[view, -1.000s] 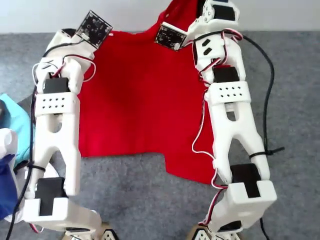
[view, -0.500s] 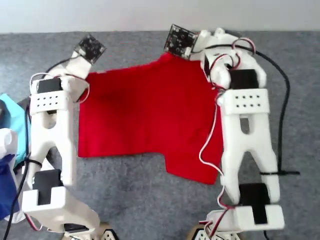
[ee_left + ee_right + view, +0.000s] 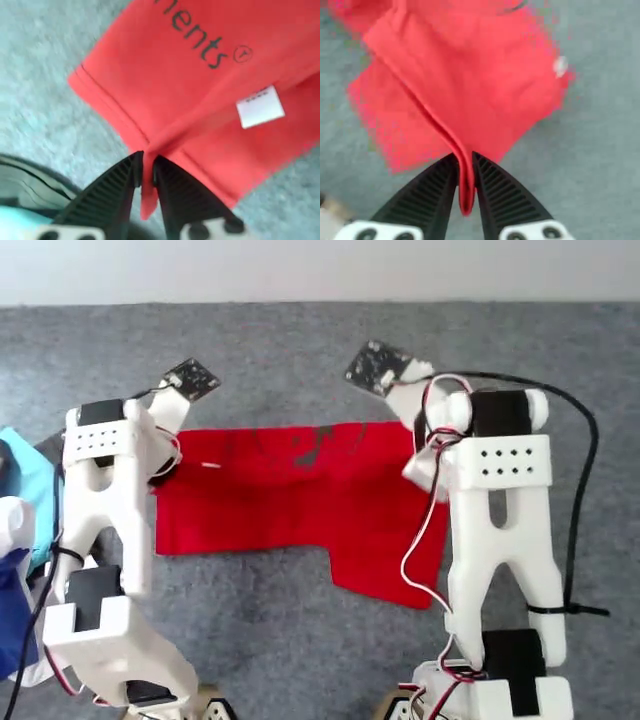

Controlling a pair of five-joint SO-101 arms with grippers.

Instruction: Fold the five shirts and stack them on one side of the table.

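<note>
A red shirt (image 3: 290,500) lies on the grey table between the two arms, its far part doubled over toward the front, with dark print and a small white label (image 3: 210,465) facing up. My left gripper (image 3: 145,172) is shut on a folded edge of the red shirt (image 3: 200,85) at its left side, near the white label (image 3: 260,107). At the shirt's right side, my right gripper (image 3: 465,175) is shut on another folded edge of the red shirt (image 3: 470,85). In the high view, both arms' own bodies cover the pinched spots.
A light teal shirt (image 3: 25,490) and a dark blue cloth (image 3: 12,610) lie at the table's left edge beside the left arm. Bare grey table (image 3: 300,360) stretches beyond the red shirt to the white wall, and more lies in front (image 3: 270,640).
Both arms have drawn back toward the front, carrying the red shirt's far edge over its near part. The shirt now covers about half the depth it did.
</note>
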